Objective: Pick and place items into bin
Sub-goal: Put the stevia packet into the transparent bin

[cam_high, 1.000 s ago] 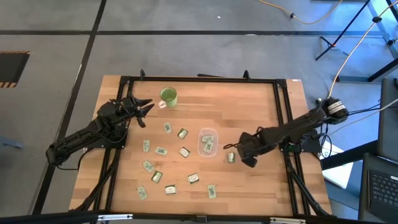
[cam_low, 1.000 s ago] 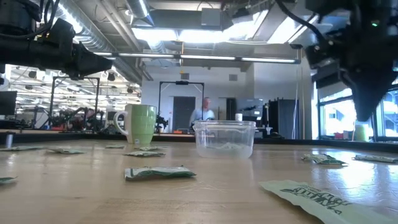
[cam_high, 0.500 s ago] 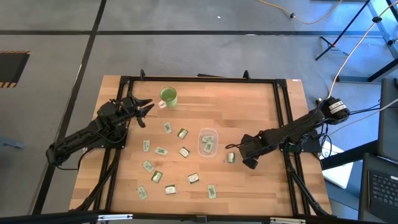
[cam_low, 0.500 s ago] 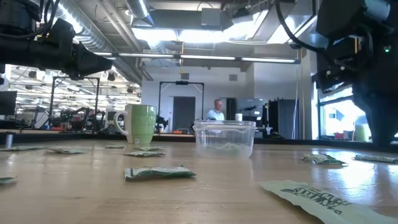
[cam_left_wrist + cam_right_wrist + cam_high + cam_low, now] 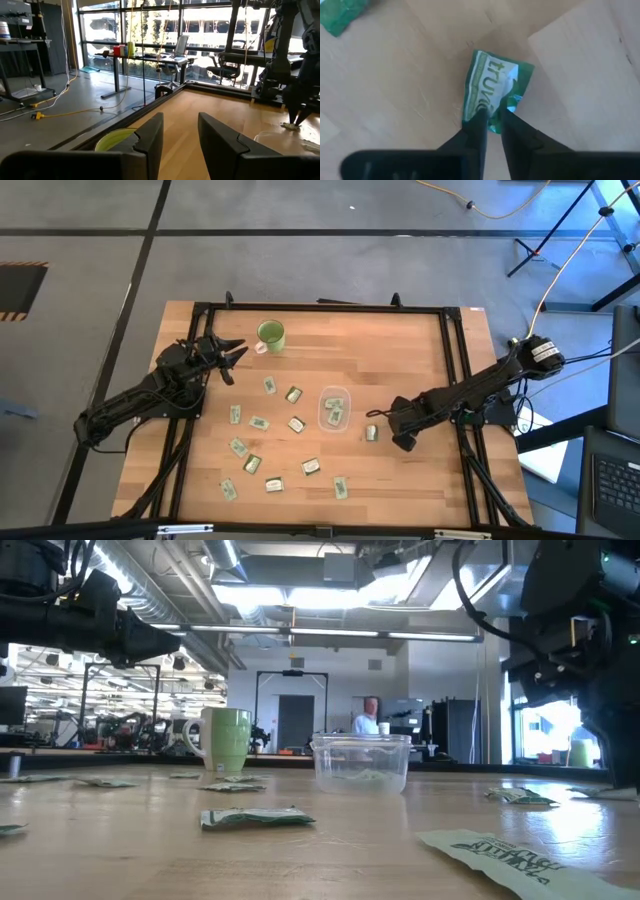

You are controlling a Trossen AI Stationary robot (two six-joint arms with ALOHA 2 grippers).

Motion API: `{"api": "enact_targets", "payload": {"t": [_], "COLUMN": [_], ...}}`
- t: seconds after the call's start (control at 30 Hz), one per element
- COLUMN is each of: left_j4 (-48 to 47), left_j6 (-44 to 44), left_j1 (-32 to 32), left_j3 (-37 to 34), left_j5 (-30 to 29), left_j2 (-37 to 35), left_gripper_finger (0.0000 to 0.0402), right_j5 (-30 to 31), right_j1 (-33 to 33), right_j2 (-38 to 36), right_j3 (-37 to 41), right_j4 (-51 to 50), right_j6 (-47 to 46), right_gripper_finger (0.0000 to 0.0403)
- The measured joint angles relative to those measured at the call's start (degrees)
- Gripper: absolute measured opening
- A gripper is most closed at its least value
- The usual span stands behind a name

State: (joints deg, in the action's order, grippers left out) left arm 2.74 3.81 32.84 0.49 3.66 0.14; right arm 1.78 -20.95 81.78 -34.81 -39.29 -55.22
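Pick step: right hand (image 5: pixel 490 120) down on surface, fingers pinching edge of packet (image 5: pixel 371 432) at 4 o'clock from tub (image 5: pixel 333 409). Next: lift, carry over tub, release. Left hand (image 5: pixel 232 356) parked open near mug (image 5: pixel 270 334).

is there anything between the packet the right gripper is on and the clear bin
Yes, another packet. The right gripper is down at a green packet, its fingers nearly closed on the packet's edge. Between that packet and the clear bin the high view shows another packet. The left gripper waits far off by the green mug.
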Motion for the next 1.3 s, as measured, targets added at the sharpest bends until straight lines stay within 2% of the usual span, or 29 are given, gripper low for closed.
{"api": "enact_targets", "payload": {"t": [0.17, 0.3, 0.4, 0.5, 0.6, 0.77, 0.97, 1.2, 1.3], "left_j4": [0.0, 0.0, 0.0, -0.1, -0.1, -0.3, -0.4, -0.4, -0.4], "left_j6": [0.0, 0.0, 0.0, 0.0, 0.0, 0.0, 0.0, 0.0, 0.0], "left_j1": [0.0, 0.0, 0.0, 0.0, 0.0, 0.0, 0.0, 0.0, 0.0], "left_j3": [0.0, 0.0, 0.0, 0.0, 0.0, 0.0, 0.0, 0.0, 0.0], "left_j5": [0.0, 0.0, 0.0, 0.0, 0.0, 0.0, 0.0, 0.0, 0.0], "left_j2": [0.0, 0.0, 0.0, 0.0, 0.0, 0.0, 0.0, 0.0, 0.0], "left_gripper_finger": [0.0116, 0.0116, 0.0116, 0.0116, 0.0116, 0.0116, 0.0116, 0.0116, 0.0116], "right_j5": [0.0, 0.2, 3.2, 7.0, 10.0, 10.6, 10.6, 10.1, 6.6], "right_j1": [0.0, 0.0, 0.2, 1.4, 2.7, 5.8, 8.9, 12.6, 13.6], "right_j2": [0.0, 0.6, 0.3, 0.3, 0.3, 1.7, 10.3, 22.9, 26.4], "right_j3": [-0.1, -3.3, -9.1, -14.8, -20.2, -26.6, -36.4, -43.7, -43.9], "right_j4": [-0.3, -3.6, -6.6, -6.6, -1.1, 8.1, 7.8, -1.8, -1.8], "right_j6": [0.6, 2.0, 6.2, 12.6, 21.6, 37.8, 51.2, 53.2, 54.2], "right_gripper_finger": [0.0008, 0.0010, 0.0008, 0.0003, 0.0004, 0.0004, 0.0004, 0.0005, 0.0005]}}
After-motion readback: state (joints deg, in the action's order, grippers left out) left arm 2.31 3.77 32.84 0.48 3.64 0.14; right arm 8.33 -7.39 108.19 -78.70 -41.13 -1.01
